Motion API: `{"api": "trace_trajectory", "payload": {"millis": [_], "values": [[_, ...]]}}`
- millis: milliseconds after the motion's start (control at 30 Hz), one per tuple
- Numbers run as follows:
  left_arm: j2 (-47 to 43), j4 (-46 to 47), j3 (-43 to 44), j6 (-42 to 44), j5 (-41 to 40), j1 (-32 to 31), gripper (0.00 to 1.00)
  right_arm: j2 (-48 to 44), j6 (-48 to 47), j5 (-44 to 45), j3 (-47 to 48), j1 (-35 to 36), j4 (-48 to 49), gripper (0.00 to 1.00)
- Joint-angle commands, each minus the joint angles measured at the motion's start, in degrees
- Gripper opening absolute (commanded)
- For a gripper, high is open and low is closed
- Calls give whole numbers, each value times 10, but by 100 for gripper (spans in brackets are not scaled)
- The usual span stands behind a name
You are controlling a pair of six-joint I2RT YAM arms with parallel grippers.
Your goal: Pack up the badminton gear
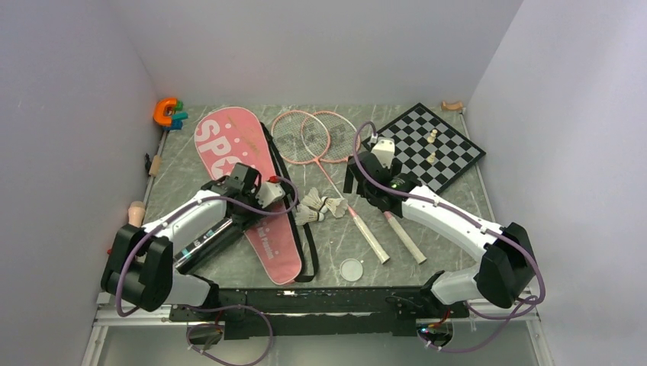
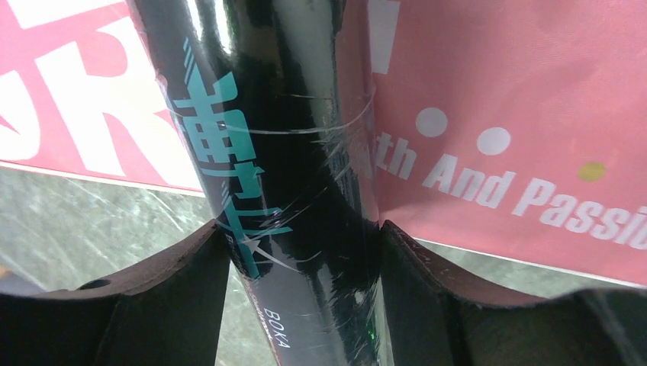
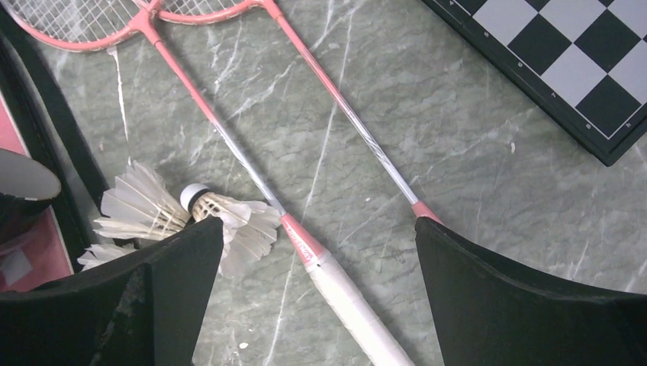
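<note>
Dark tube (image 2: 290, 191) sat slanted over pink bag (image 2: 519, 91) edge, left gripper (image 2: 301, 238) clamped round it. Judged rigid, light, glossy wrap, prob. slippery; hold mid-body, firm. Tube ends cut off in wrist view; resting or lifted, couldn't tell. Right gripper (image 3: 320, 252) wide open, empty, above racket handle (image 3: 343, 293), shuttlecocks (image 3: 229, 217) beside.

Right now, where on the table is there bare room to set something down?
Bare marble lies between the racket handles and the table's right edge, nearer than the chessboard, though the right arm hangs over it. Another strip runs left of the pink bag. The middle is crowded with shuttlecocks and racket shafts.
</note>
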Motion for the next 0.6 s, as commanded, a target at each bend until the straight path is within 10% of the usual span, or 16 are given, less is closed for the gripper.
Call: {"api": "trace_trajectory", "payload": {"millis": [0, 200, 567], "values": [[-4, 59, -41, 45, -46, -18, 53, -22, 21, 5, -8, 2, -6, 100], [-6, 83, -77, 54, -64, -23, 97, -25, 28, -5, -11, 3, -5, 100], [-80, 43, -102, 73, -71, -19, 95, -5, 39, -18, -7, 3, -18, 100]]}}
